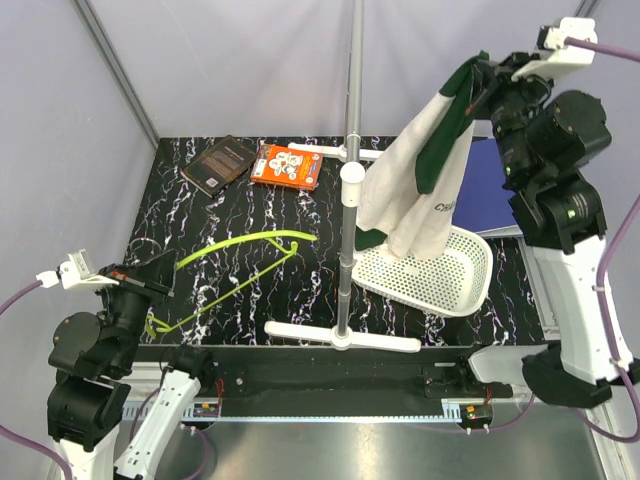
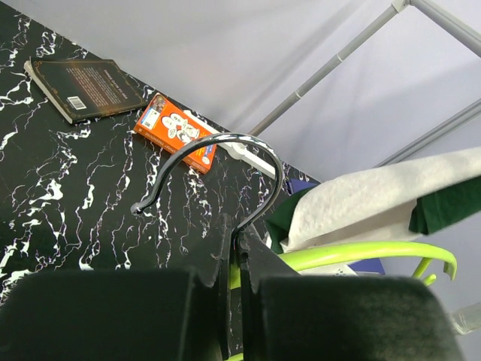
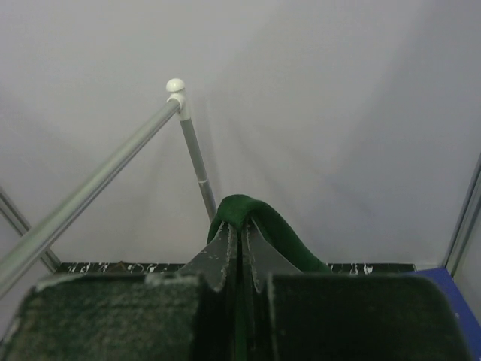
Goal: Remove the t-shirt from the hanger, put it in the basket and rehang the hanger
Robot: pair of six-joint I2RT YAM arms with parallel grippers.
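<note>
The t-shirt (image 1: 415,190), cream-white with dark green sleeves, hangs bunched from my right gripper (image 1: 478,95), high above the white basket. In the right wrist view the gripper (image 3: 240,229) is shut on a fold of the shirt's dark green fabric (image 3: 248,209). The lime-green hanger (image 1: 240,243) is bare and well above the table at left, apart from the shirt. My left gripper (image 1: 152,290) holds it. In the left wrist view the gripper (image 2: 237,241) is shut on the hanger's neck, with the metal hook (image 2: 225,139) arching beyond the fingertips and a green arm (image 2: 361,252) running right.
The grey pole stand (image 1: 350,170) rises mid-table on a white base (image 1: 340,335). The white perforated basket (image 1: 470,275) sits under the shirt. A dark book (image 1: 220,163) and an orange book (image 1: 288,165) lie at the back left. A blue folder (image 1: 495,185) lies at the right.
</note>
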